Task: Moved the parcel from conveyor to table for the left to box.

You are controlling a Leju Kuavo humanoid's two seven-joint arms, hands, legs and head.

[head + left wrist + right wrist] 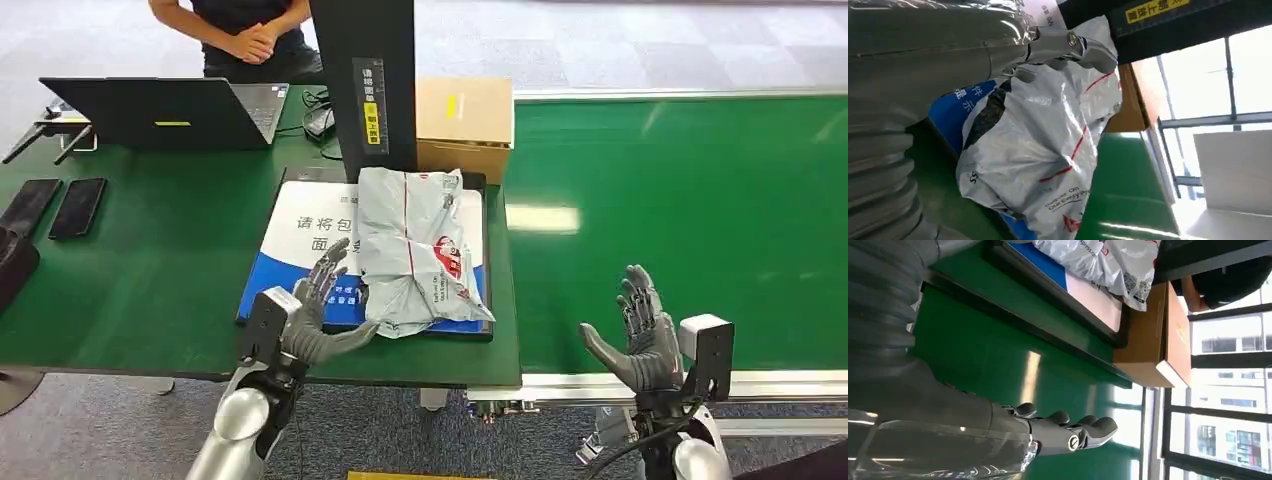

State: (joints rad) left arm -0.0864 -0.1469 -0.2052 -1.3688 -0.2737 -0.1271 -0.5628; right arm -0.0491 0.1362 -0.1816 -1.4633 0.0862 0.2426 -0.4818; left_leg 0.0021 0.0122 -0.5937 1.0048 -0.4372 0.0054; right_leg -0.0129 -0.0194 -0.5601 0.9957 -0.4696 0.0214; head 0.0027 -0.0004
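Head view: the parcel [415,250], a grey plastic mailer with red lines and print, lies crumpled on a blue and white printed board [300,235] that rests on the green bench [150,270]. Its far end reaches the foot of a black upright column [365,85] carrying a yellow label. A brown cardboard box [465,125] stands just beside the column, at the edge where the bench meets the green conveyor [690,220].

Left hand [320,305] sits over the board, just beside the parcel's near left side; its fingers are spread and released, grasping nothing, with the thumb lying close against the parcel's near corner. Whether the thumb touches the plastic cannot be told. Left wrist view shows the parcel [1038,135] directly ahead of that hand [1068,47], the fingers extended above it.

Right hand [640,335] is raised over the near edge of the conveyor, well apart from the parcel, palm turned inward, fingers apart and grasping nothing. Right wrist view confirms it [1068,432].

Also on the bench: a dark laptop [165,110] and two black phones [55,205] at the left. A person [245,35] stands behind the bench with hands clasped.
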